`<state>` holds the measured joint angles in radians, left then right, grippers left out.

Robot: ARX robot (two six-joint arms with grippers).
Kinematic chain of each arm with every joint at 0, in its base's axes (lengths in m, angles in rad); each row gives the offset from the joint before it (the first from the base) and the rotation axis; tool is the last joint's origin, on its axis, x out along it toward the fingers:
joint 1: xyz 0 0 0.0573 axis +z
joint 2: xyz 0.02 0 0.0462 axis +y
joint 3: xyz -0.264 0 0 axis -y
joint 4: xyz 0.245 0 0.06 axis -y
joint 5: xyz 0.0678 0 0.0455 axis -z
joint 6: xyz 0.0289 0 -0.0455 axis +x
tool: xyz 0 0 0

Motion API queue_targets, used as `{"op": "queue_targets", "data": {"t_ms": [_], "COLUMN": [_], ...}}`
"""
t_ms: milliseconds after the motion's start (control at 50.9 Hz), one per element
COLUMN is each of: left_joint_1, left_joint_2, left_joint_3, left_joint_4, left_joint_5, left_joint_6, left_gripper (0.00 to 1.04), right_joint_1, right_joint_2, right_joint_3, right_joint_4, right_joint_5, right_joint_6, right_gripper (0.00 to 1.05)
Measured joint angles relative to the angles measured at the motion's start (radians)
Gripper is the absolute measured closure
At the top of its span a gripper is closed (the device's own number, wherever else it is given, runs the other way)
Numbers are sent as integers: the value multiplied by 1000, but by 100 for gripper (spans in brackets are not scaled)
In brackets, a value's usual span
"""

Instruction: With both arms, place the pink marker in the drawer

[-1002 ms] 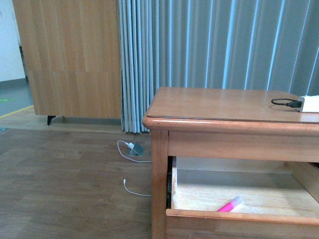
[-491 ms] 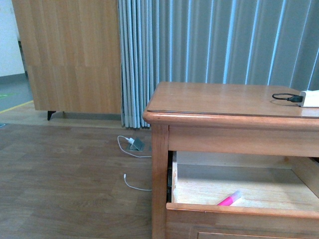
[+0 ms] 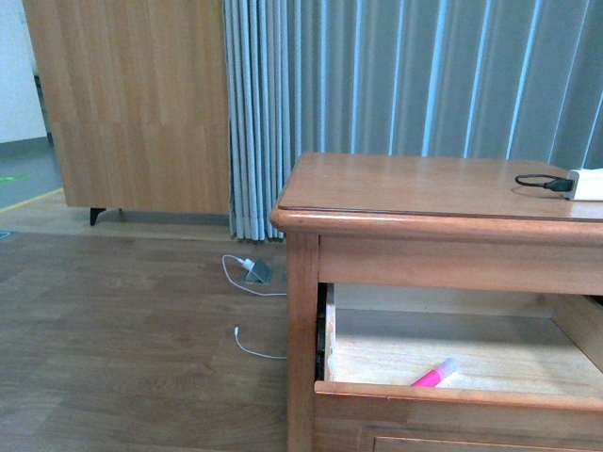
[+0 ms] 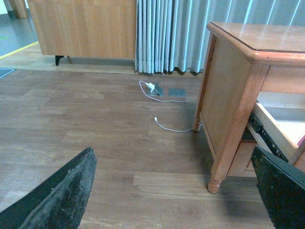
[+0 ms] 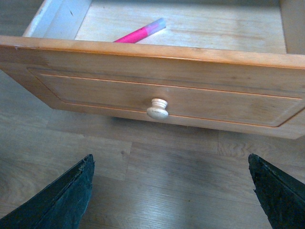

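Observation:
The pink marker (image 3: 433, 377) lies on the pale wood floor inside the pulled-out drawer (image 3: 452, 394) of the honey-coloured cabinet. In the right wrist view the pink marker (image 5: 139, 32) rests behind the drawer's panelled front (image 5: 157, 90), above its round knob (image 5: 157, 109). My right gripper (image 5: 174, 191) hangs open over the floor in front of the knob, holding nothing. My left gripper (image 4: 176, 191) is open and empty too, off the cabinet's side near its turned leg (image 4: 215, 176). Neither arm shows in the front view.
A white charger with a black cable (image 3: 565, 185) lies on the cabinet top (image 3: 424, 188). A white cable and a small grey box (image 3: 254, 273) lie on the wooden floor beside the cabinet. Grey curtains (image 3: 405, 85) and a wooden wardrobe (image 3: 132, 104) stand behind.
The front view has shifted slightly, so the cabinet sits a little higher than a second ago. The marker stays in the same spot in the drawer.

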<state>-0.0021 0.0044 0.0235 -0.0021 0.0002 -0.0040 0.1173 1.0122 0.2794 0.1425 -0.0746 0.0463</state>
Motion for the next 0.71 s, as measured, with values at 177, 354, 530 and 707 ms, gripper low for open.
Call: {"op": "queue_targets", "data": {"t_ms": [177, 354, 530, 707], "left_joint_1": [0, 0, 0, 0], "left_joint_2": [0, 0, 0, 0], "left_joint_3": [0, 0, 0, 0], "left_joint_4": [0, 0, 0, 0], "left_joint_5": [0, 0, 0, 0], "left_joint_6": [0, 0, 0, 0], "left_gripper": [6, 6, 6, 6], "right_joint_1": [40, 52, 47, 27], "right_joint_2": [298, 497, 642, 758], "right_joint_3": [126, 220, 282, 346], "right_joint_4": [104, 192, 297, 402], "right_joint_5": [21, 60, 101, 131], "right_joint_6": [4, 15, 38, 40], "right_gripper": [8, 8, 8, 8]}}
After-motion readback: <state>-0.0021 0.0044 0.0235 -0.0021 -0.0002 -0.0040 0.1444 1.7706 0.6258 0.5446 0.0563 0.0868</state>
